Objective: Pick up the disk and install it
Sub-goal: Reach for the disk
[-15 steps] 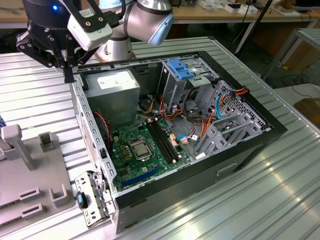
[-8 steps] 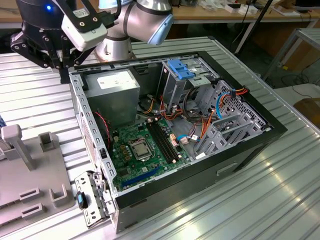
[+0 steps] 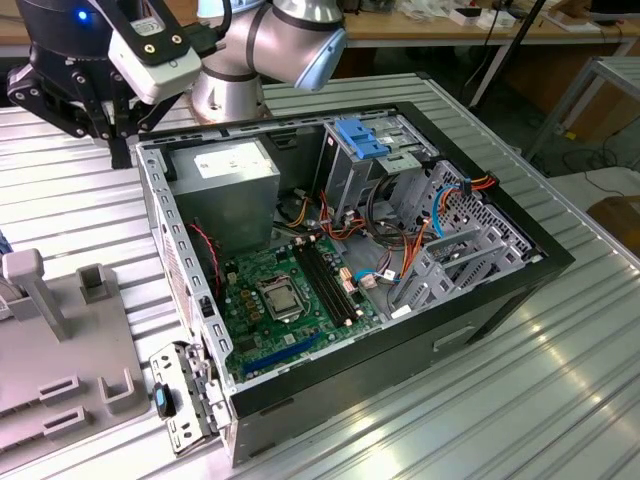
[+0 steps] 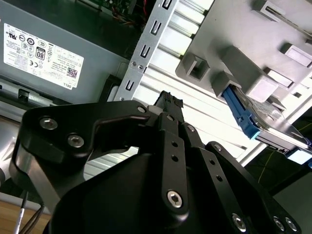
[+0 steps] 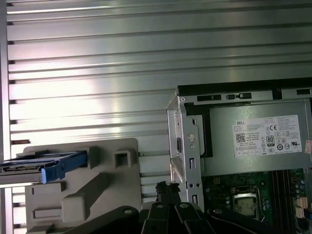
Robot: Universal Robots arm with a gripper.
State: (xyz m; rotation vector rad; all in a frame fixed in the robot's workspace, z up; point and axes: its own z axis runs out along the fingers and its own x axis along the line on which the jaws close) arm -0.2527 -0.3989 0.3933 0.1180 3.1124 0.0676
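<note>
Figure: arm poised beside an open case (image 3: 520, 270) on a ribbed table (image 5: 97, 58). The gripper (image 4: 168, 103) hangs over the table just outside the case corner that houses the power supply (image 4: 44, 58). Its fingertips are drawn together into a narrow point and hold nothing. The disk (image 5: 48, 165) has not been picked up. It sits in the slots of a grey fixture (image 5: 83, 195) standing at the exterior view's left of the case, near the gripper but apart from it. One end appears to jut past the fixture's edge. A blue rail (image 4: 240, 114) runs along the disk's visible side, with grey posts of the fixture just beside it. As a handling judgement, the disk is probably a stiff, dense slab, heavy for its bulk and intolerant of knocks or drops. Its bare metal faces look smooth and likely slippery under hard pads. The plastic rails should offer more friction but may flex or unclip if squeezed at their ends. The soundest hold seems to be across the body near mid-length, on a stretch clear of the posts. The pads should lie flat and square so the weight does not twist the disk in the grip, and the connector end is best left untouched.
</note>
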